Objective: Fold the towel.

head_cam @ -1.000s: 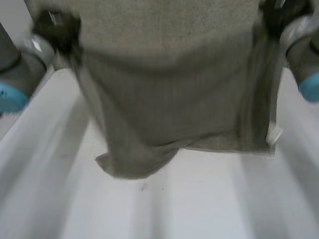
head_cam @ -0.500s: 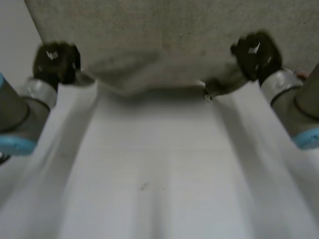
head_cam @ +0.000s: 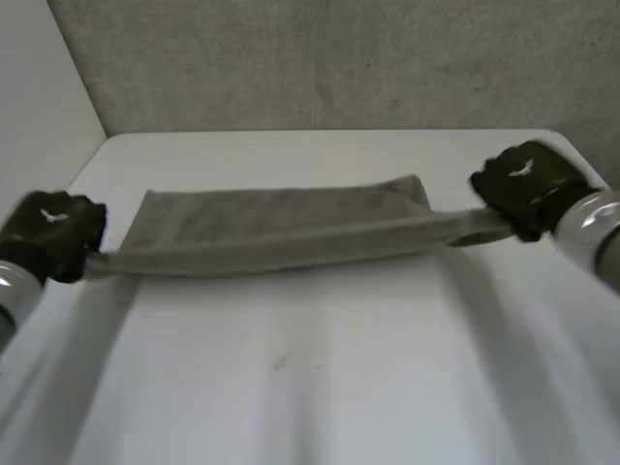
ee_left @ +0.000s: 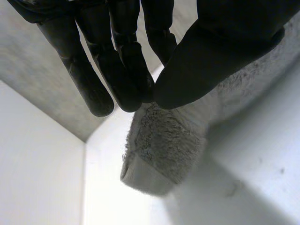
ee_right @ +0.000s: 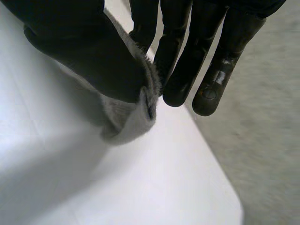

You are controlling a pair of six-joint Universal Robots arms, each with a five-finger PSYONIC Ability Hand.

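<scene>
Table (head_cam: pixel 320 387) seemingly bears towel (head_cam: pixel 281 232), ends pinched in left hand (head_cam: pixel 53 232) and right hand (head_cam: pixel 528 184) fingers (ee_right: pixel 180 70).

In the head view both ends of the long grey terry towel (head_cam: pixel 281 232) vanish behind the left robot hand (head_cam: pixel 48 232) and the right robot hand (head_cam: pixel 528 189); the left arm (head_cam: pixel 8 291) and right arm (head_cam: pixel 596 232) are cut off at the picture's edges. In each wrist view the pinched corner sticks out past the thumb.
</scene>
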